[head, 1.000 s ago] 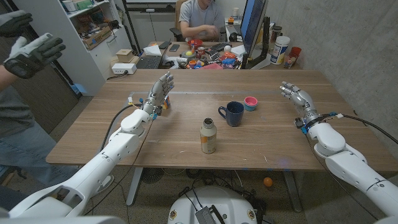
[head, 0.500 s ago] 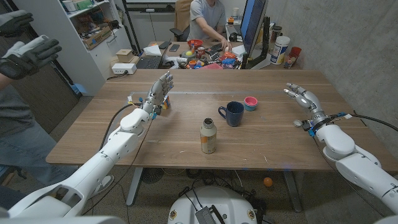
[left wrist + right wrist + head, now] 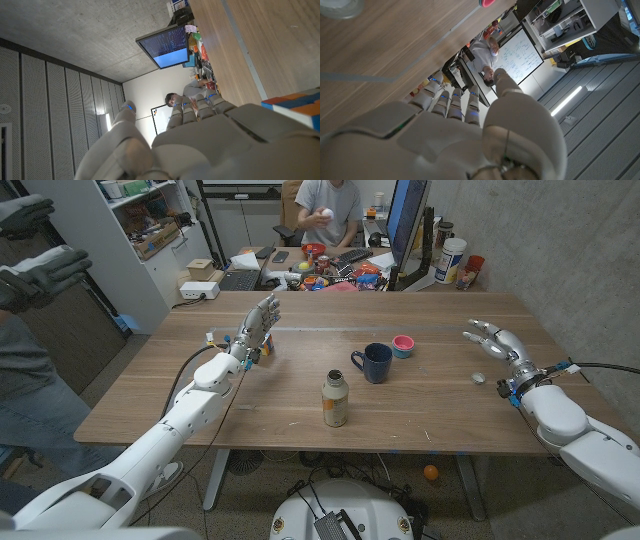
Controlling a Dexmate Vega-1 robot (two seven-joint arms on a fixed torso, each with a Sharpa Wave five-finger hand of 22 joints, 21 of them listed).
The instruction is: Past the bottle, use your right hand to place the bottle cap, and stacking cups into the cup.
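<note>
A tan metal bottle (image 3: 335, 400) stands upright near the table's front middle. Beyond it sits a dark blue cup (image 3: 374, 363) with its handle to the left, and just right of that cup a pink and teal stack of cups (image 3: 403, 346). A small silver bottle cap (image 3: 479, 378) lies on the wood at the right. My right hand (image 3: 495, 342) hovers just beyond the cap, fingers spread, holding nothing. In the right wrist view that hand (image 3: 470, 130) reaches over the table with the cap (image 3: 337, 7) off to the side, at the top left corner. My left hand (image 3: 260, 328) stands open at the far left.
A small multicoloured cube (image 3: 262, 350) sits by my left hand, also seen as the cube (image 3: 300, 102). A person with gloved hands (image 3: 40, 270) stands at the left edge. Another person sits behind the table at a cluttered desk (image 3: 335, 275) with a monitor (image 3: 405, 225).
My right arm has drawn back to the right, uncovering the bottle cap; the hand has drifted slightly right. The left arm, bottle and cups stayed put.
</note>
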